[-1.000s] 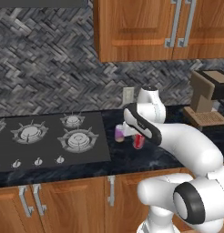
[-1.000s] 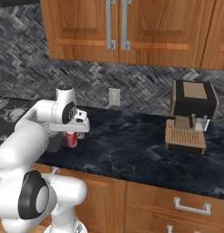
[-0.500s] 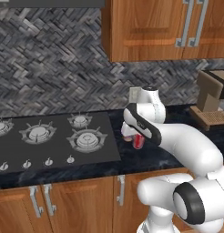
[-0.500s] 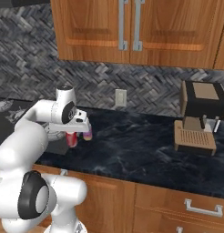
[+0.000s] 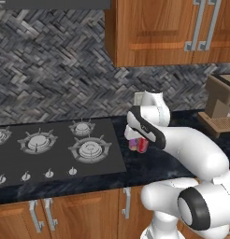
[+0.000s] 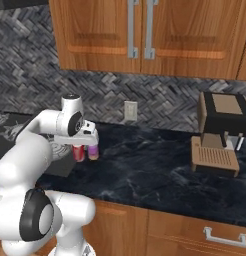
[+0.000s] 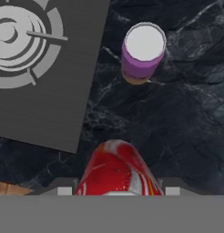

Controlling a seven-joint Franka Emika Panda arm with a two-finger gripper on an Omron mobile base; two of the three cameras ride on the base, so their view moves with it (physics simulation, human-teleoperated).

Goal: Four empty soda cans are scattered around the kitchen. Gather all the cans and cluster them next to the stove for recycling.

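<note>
My gripper (image 5: 138, 139) is shut on a red soda can (image 5: 142, 145), held upright low over the black counter just right of the stove (image 5: 61, 149). A purple-pink soda can (image 5: 133, 143) stands on the counter close beside it, toward the wall. In the right base view the red can (image 6: 79, 152) and the purple-pink can (image 6: 93, 151) sit side by side under the gripper (image 6: 85, 145). Looking down from the hand, the red can (image 7: 117, 172) is at the bottom, the purple-pink can (image 7: 143, 51) is ahead, and the stove (image 7: 45, 95) lies to the left.
A brown coffee machine (image 6: 219, 134) stands on the counter (image 6: 145, 172) far to the right. A wall outlet (image 6: 130, 111) is on the tile backsplash behind the cans. Wood cabinets hang overhead, and drawers run below the counter's front edge.
The whole picture has slid right, so the base has driven left toward the stove. The held red can now sits closer to the purple-pink can.
</note>
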